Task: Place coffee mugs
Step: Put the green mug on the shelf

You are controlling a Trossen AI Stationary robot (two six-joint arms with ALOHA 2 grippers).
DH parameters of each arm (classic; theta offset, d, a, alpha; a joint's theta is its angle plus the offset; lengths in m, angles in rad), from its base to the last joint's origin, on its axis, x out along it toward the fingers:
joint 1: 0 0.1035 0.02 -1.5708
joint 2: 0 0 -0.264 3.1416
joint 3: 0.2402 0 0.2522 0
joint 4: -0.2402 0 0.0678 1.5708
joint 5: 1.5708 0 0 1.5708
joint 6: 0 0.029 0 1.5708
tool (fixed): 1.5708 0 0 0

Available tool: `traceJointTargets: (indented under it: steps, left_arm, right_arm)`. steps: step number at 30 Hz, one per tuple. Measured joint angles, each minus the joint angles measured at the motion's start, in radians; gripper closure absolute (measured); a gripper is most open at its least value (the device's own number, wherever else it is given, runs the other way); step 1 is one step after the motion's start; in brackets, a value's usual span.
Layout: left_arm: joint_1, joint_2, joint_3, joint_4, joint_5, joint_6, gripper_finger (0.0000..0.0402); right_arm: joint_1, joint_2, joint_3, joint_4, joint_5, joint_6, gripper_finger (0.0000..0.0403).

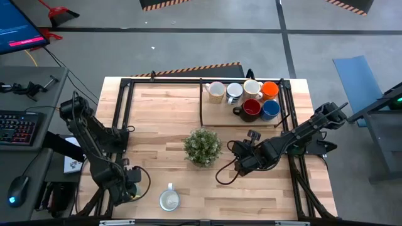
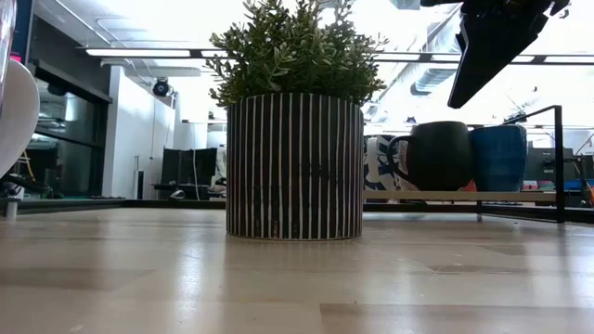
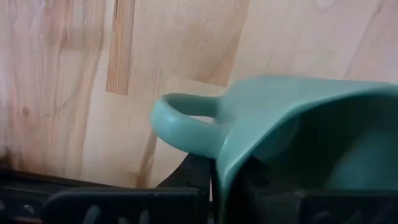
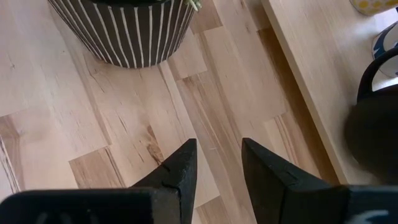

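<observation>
A green coffee mug (image 3: 298, 118) fills the left wrist view, seen from above, its handle (image 3: 183, 121) sticking out sideways. My left gripper (image 3: 249, 199) points straight down at the table's near left (image 1: 130, 181), is shut on the mug and hides it in the high view. A pale mug (image 1: 169, 199) stands upright near the front edge. Several more mugs (image 1: 251, 99) stand on the raised wooden tray (image 1: 213, 116) at the far right. My right gripper (image 4: 217, 168) hovers open over bare wood between the plant and the tray. My left gripper has the green mug's wall (image 3: 219, 177) just beside the handle, between its fingers. One finger (image 3: 193, 174) is outside under the handle and the other is inside the cup. The fingers come from above, pointing down. The mug is upright; its base is hidden.
A spiky green plant in a striped pot (image 1: 202, 145) stands mid-table. A black frame (image 1: 122, 107) runs around the table and the tray. Cables (image 1: 223, 176) trail beside my right arm. Bare wood lies between the plant and the left rail.
</observation>
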Motion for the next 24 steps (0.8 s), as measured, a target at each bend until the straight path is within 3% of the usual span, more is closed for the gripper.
traceJointTargets:
  steps: [6, 8, 13, 19, 24]
  left_arm:
    - [0.026, -0.016, 0.0, -0.057, 0.026, 0.051, 0.0392]
    - [0.059, -0.041, 0.013, -0.149, 0.057, 0.11, 0.0392]
    - [0.192, -0.144, 0.085, -0.285, 0.014, 0.242, 0.0392]
    - [0.382, -0.225, 0.239, -0.339, -0.128, 0.467, 0.0392]
    - [0.544, -0.192, 0.432, -0.312, -0.155, 0.708, 0.0392]
  right_arm:
    - [0.0, 0.0, 0.0, -0.001, 0.0, -0.001, 0.0299]
    - [0.0, 0.0, 0.0, -0.007, 0.0, -0.008, 0.0299]
    - [0.0, 0.0, 0.0, -0.028, -0.002, 0.005, 0.0299]
    - [0.023, 0.0, 0.0, -0.051, 0.002, 0.023, 0.0299]
    - [0.092, 0.0, 0.0, -0.278, 0.135, 0.21, 0.0299]
